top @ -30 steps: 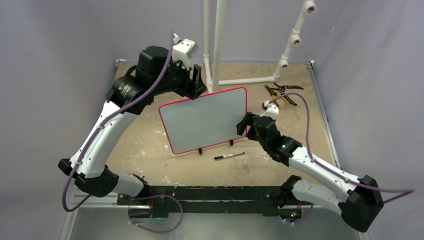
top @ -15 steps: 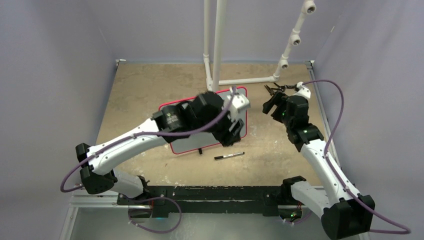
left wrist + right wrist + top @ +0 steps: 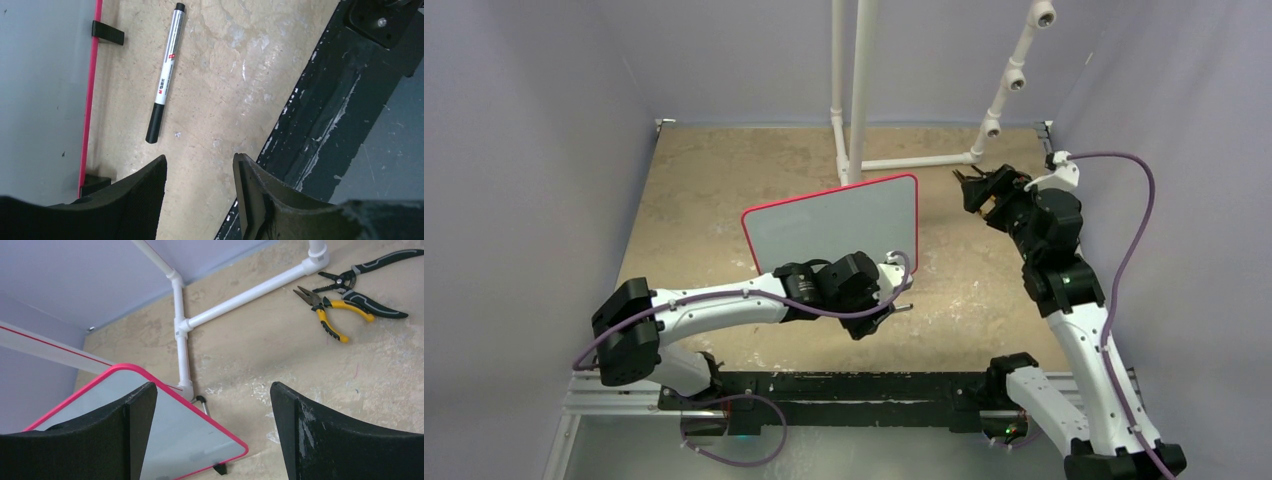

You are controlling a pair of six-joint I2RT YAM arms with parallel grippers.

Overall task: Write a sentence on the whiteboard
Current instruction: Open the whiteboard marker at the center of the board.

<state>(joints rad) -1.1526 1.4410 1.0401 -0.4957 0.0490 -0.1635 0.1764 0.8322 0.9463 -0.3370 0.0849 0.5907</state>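
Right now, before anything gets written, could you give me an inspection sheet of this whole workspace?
Surface: tan scuffed tabletop, patches worn pale.
Job's things: red-bordered grey-white whiteboard propped on its feet, no writing seen; black-and-silver marker pen lying beside its lower edge.
Clutter: yellow-handled pliers, black-handled cutters, far right.
Grippers: left tool open, empty, near the marker; right tool open, empty.
Cables: purple cable on each arm, in loose loops.
Surroundings: white pipe frame, lilac walls.
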